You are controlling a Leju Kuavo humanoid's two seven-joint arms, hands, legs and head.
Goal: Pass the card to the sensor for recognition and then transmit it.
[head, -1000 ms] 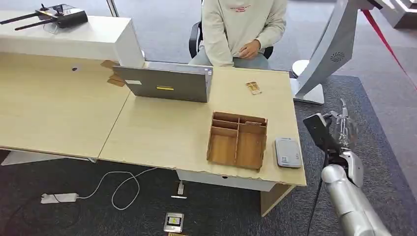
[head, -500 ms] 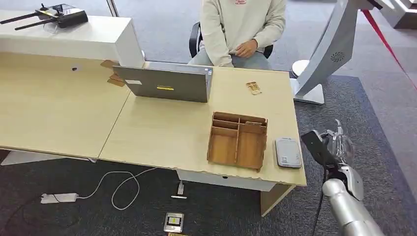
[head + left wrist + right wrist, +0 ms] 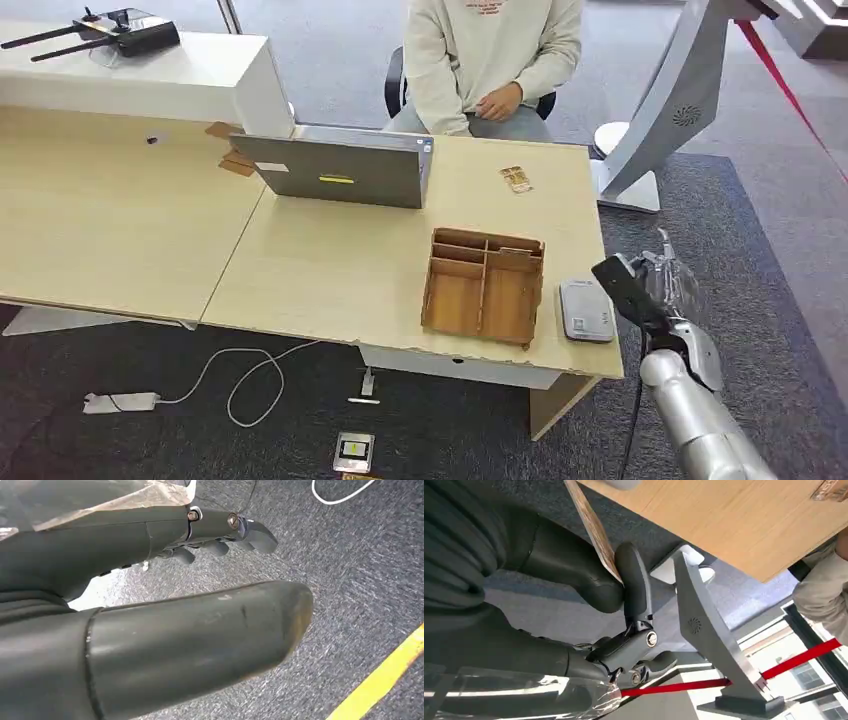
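The right hand (image 3: 660, 290) has been moving in toward the counter's (image 3: 330, 270) right edge since a moment ago, and is now hovering just off that edge beside the grey sensor (image 3: 585, 310). In the right wrist view, the card (image 3: 591, 525) is being pinched edge-on between the thick thumb and one of the fingers (image 3: 636, 580), its tan face tilting toward the counter's underside edge. The left hand (image 3: 150, 605) is hanging over grey carpet near a yellow floor line (image 3: 385, 685), its fingers (image 3: 250, 530) lying loosely apart and holding nothing. On the counter, the sensor is sitting at the near right corner, just beside a wooden tray (image 3: 485, 285) with several compartments. Farther back, a second small card (image 3: 516, 179) is lying near the far right corner, well apart from the tray. A grey laptop (image 3: 340, 170) is standing open at the far edge. Beyond it, a person (image 3: 495, 60) in a cream sweatshirt is sitting in a chair.
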